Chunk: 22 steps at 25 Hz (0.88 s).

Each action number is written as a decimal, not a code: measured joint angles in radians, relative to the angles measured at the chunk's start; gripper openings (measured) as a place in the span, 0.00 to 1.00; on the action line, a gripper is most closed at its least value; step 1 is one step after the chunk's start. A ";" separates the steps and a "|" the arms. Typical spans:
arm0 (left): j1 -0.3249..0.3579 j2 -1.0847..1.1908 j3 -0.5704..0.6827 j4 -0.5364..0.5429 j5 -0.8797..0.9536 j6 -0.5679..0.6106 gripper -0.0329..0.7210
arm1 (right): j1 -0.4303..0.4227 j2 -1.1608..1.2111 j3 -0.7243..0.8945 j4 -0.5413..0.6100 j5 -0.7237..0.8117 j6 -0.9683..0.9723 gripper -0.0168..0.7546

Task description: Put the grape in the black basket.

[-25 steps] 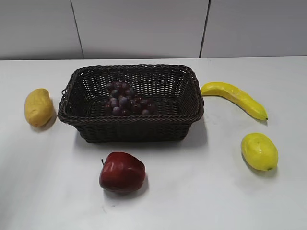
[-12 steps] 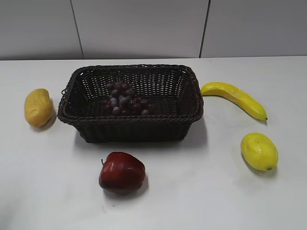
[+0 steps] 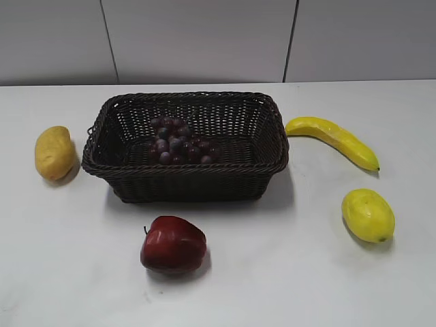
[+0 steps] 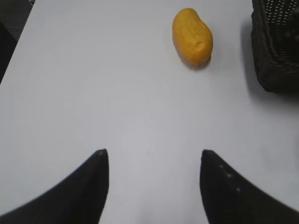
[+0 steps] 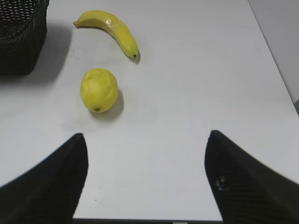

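Observation:
The grape, a bunch of small dark purple-red grapes, lies inside the black basket on its floor, left of middle. The basket stands at the middle of the white table; a corner shows in the left wrist view and in the right wrist view. Neither gripper shows in the exterior view. My left gripper is open and empty over bare table, left of the basket. My right gripper is open and empty near the table's front edge, right of the basket.
A yellow-orange mango lies left of the basket. A dark red apple sits in front of it. A banana and a yellow lemon lie to the right.

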 joint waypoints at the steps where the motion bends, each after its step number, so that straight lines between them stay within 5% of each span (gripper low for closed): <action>1: 0.000 -0.038 0.012 0.001 0.005 -0.001 0.82 | 0.000 0.000 0.000 0.000 0.000 0.000 0.79; 11: 0.000 -0.330 0.030 0.033 0.076 -0.002 0.82 | 0.000 0.000 0.000 0.000 0.000 0.000 0.79; 22: 0.000 -0.361 0.120 0.035 0.042 -0.002 0.82 | 0.000 0.000 0.000 0.000 0.000 0.000 0.79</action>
